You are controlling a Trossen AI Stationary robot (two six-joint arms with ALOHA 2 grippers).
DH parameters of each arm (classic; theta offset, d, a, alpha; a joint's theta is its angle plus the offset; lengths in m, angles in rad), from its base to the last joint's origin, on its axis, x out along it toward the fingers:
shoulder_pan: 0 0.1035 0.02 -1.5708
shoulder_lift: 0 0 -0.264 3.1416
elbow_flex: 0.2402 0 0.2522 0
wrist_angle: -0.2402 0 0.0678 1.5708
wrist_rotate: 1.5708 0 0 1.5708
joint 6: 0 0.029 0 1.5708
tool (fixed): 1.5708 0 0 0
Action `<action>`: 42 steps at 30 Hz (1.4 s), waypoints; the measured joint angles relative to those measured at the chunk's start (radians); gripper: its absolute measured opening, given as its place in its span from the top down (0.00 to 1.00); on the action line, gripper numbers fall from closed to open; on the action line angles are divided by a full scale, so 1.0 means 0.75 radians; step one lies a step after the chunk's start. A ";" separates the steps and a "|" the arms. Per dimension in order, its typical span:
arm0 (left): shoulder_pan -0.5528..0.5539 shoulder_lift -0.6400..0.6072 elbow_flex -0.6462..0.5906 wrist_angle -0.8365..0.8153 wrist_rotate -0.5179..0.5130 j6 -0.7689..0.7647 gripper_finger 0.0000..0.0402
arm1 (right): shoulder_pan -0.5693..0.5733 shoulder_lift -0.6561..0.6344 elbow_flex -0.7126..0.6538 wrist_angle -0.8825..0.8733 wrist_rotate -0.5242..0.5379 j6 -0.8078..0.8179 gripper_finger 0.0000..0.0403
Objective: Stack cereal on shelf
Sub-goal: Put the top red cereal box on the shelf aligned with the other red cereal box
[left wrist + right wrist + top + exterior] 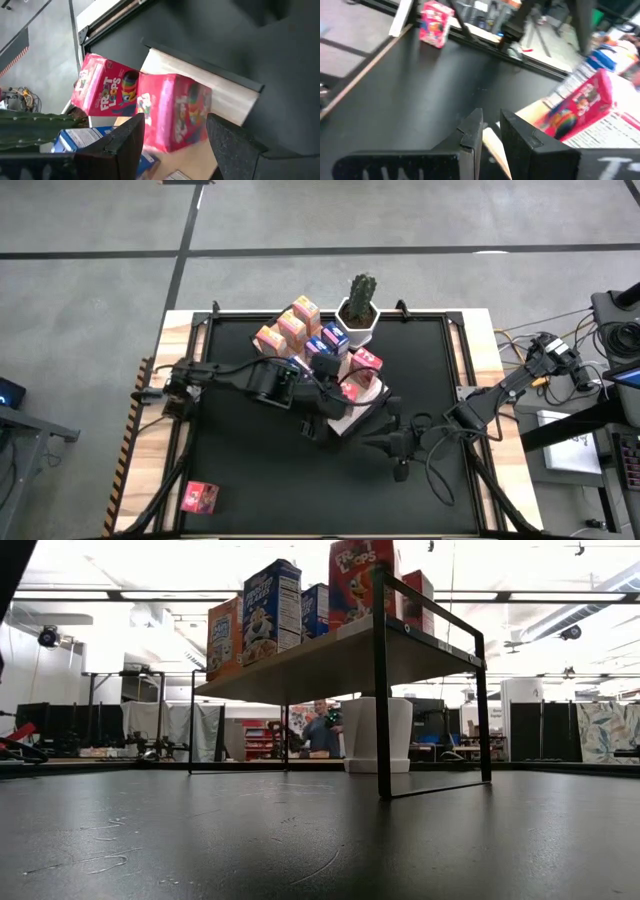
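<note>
Several small cereal boxes, orange, blue and pink, stand on the light-wood shelf. My left gripper reaches over the shelf's near end and is open above a pink cereal box. A second pink box stands just behind it. One more pink box rests on its base on the black tabletop near the near-left corner. My right gripper hovers slightly open above the table beside the shelf's near-right corner and touches nothing. My left gripper holds nothing; the pink box stands free below its two open fingers. The fingers slant down at it from above, from the table's left. The box stands roughly upright, and its bottom appears to rest on the shelf board.
A white pot with a green cactus stands at the shelf's far end. Black metal legs carry the shelf. Cables lie near the right arm. Bare black tabletop spreads on the near side. A person shows far behind.
</note>
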 joint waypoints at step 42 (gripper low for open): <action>-0.406 -1.142 -1.843 1.698 -0.413 0.066 0.51 | -0.331 0.000 0.148 0.156 -0.061 -0.084 0.98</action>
